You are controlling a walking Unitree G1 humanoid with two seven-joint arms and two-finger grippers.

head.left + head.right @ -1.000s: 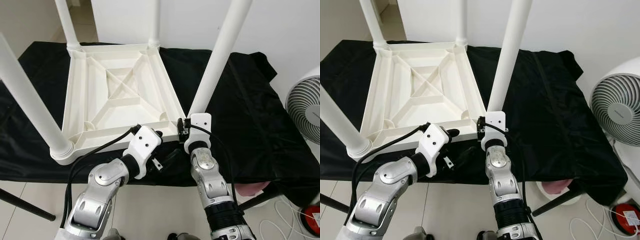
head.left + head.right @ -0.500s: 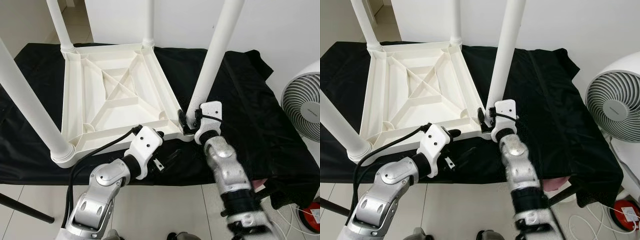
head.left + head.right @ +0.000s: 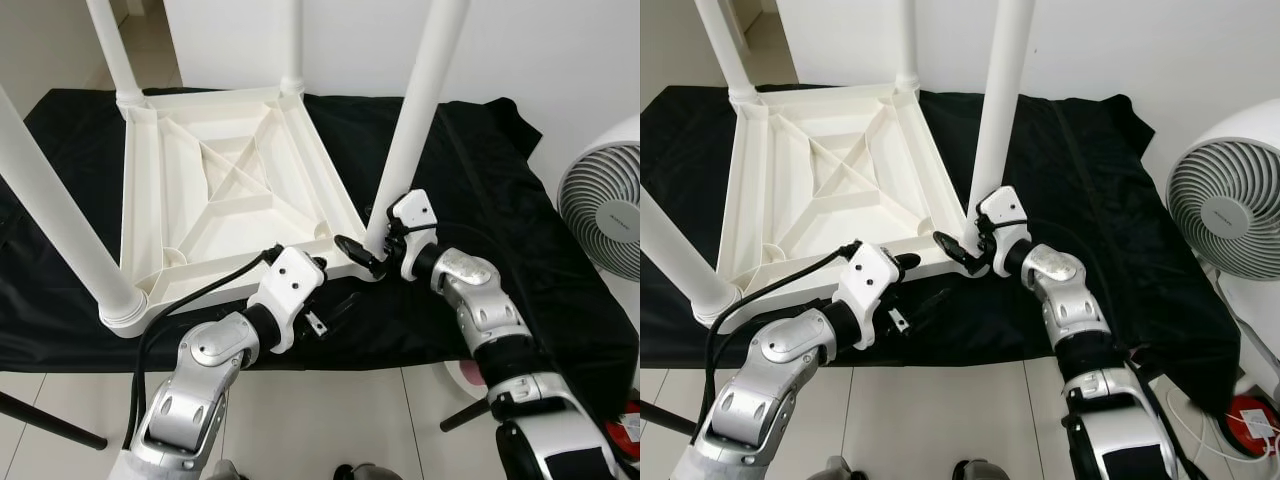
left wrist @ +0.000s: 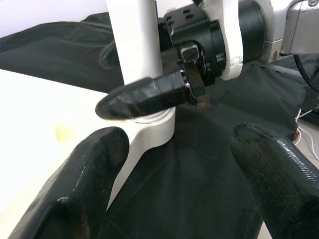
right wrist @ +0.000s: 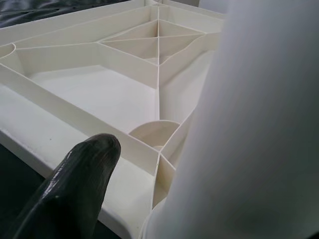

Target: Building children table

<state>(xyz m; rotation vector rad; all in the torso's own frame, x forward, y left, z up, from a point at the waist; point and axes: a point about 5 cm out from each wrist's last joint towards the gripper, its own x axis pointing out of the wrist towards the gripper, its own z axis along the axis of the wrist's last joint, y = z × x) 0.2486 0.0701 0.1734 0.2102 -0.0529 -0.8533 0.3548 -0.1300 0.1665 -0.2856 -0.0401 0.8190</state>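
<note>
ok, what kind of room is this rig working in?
Probably a home room set up as a work spot: tiled floor, a white fan by the plain wall, and a black-draped table holding the upturned white children's table.

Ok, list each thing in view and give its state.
Table top: upside down on the black cloth.
Table legs: four fitted, standing upright.
Right gripper: around the near right leg's base.
Left gripper: open, near that corner.
Fan: upright, beside the bench.

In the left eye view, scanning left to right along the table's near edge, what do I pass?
Near-left table leg → left gripper → near-right table leg with the right gripper at its base → white fan.
</note>
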